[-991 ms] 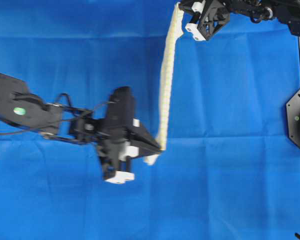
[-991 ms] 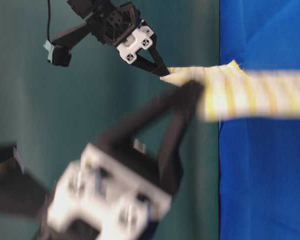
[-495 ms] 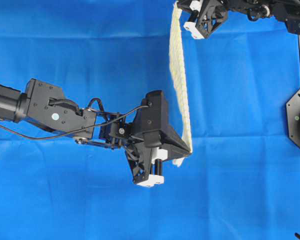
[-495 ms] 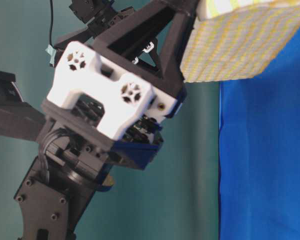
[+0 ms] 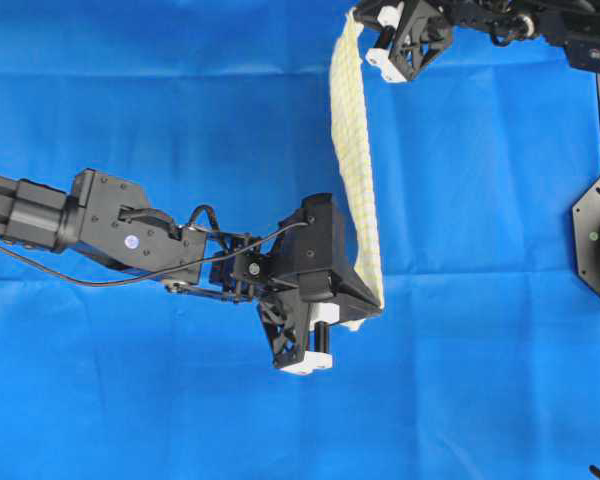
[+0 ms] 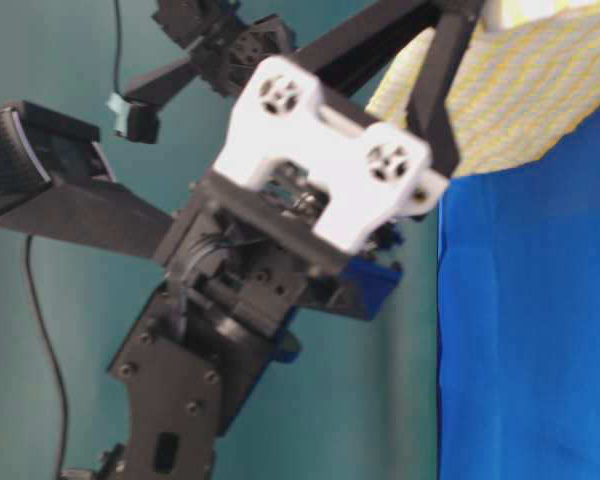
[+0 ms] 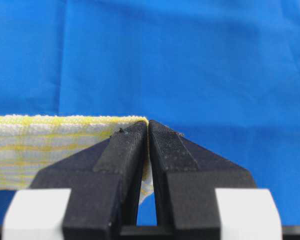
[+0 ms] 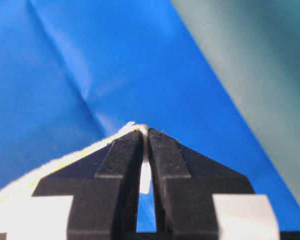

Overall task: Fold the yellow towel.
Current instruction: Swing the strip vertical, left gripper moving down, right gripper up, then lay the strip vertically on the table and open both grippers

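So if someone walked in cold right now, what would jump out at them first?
The yellow towel, stretched as a narrow band above the blue cloth, from top centre of the overhead view down to the middle. Each end is pinched in a shut end effector: the right end effector at the top edge, the left end effector mid-frame.

Cloth on cloth, held by matt black plastic.

I see the thin white-and-yellow checked cloth towel (image 5: 354,150) with a nubbly, terry-like weave and a rough yellow hem, plainest in my left wrist view. The large plain blue cloth (image 5: 480,200) under it looks smooth and matt, with soft creases. The left gripper (image 7: 148,131) has matt black plastic fingers (image 7: 127,150) with a faintly grainy surface and white plastic blocks behind; the right gripper (image 8: 144,131) looks the same. The arm housings appear as matt black plastic.
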Robot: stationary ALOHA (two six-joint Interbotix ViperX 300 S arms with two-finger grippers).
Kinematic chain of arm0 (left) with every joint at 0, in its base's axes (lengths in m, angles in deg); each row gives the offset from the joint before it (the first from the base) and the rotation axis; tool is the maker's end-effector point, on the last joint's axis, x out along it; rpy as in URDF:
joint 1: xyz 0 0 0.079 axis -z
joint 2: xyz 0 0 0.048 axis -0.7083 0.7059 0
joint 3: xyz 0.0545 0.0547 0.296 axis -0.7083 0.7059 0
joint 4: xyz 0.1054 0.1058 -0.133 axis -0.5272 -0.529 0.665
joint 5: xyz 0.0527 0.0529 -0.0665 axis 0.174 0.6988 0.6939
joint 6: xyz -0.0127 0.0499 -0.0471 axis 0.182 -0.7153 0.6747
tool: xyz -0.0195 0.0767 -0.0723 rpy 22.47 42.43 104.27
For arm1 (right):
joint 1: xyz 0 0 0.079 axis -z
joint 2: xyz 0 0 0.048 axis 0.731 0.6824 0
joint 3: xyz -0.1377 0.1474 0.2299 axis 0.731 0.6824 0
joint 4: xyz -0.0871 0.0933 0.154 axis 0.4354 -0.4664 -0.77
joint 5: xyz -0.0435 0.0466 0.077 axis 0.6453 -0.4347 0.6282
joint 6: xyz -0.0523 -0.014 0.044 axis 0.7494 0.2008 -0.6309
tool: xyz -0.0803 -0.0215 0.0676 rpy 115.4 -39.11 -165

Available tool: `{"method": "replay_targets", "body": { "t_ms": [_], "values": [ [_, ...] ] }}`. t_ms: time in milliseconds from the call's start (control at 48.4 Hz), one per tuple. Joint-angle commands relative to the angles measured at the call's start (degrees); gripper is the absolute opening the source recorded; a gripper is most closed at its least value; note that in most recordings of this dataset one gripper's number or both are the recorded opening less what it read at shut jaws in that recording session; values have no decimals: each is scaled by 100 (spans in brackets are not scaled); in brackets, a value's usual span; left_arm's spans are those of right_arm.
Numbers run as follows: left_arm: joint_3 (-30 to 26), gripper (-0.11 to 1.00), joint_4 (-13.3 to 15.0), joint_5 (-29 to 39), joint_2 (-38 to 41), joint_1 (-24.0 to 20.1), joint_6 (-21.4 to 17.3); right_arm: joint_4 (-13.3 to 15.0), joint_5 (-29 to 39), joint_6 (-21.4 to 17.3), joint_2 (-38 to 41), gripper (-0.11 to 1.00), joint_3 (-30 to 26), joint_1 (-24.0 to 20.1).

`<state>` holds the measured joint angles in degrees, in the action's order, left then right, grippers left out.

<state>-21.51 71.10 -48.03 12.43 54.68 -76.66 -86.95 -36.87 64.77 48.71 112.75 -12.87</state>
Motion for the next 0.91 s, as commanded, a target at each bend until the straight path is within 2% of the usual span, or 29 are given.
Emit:
{"method": "replay_targets", "body": {
  "t_ms": [0, 310, 640, 888],
  "values": [
    [-114, 2, -18, -176, -44, 88, -9, 9, -123, 18, 0, 3, -44, 79],
    [26, 2, -18, -176, -114, 97, -9, 9, -158, 26, 53, 3, -105, 53],
    [932, 2, -18, -290, -800, 149, 9, 9, -149, -35, 422, 3, -554, -167],
    [1670, 2, 18, -914, -1143, 176, 18, 9, 35, -26, 1011, 3, -1204, -396]
  ]
}}
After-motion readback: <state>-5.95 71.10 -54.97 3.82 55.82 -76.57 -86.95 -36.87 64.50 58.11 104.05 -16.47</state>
